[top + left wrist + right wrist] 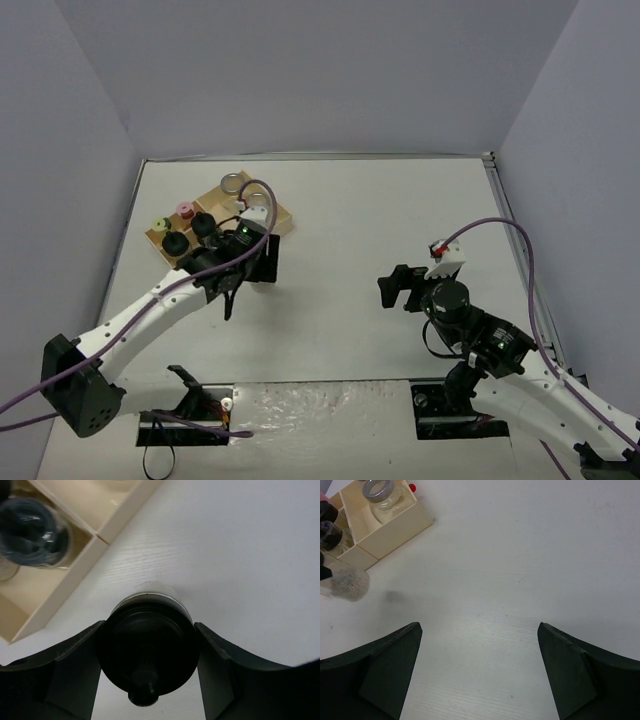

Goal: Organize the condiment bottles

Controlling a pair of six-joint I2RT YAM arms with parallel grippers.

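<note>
black-capped jar (145, 650): clear, tilted, in left hand (148, 627), beside tray (60, 592) | pink-capped jar (185, 210), two silver-lidded jars (233, 183): upright in tray

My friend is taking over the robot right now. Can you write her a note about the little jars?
Left gripper: shut on a black-capped jar, beside the tray, not in it yet.
Right gripper: open, holding nothing, over the table.
Done: six jars show in the tray: two silver-lidded jars, pink-capped jar, yellow-green-capped jar, two more black-capped jars. The left arm hides part of the tray.
Left: put the held jar in a free slot, then look for any hidden jars.
</note>
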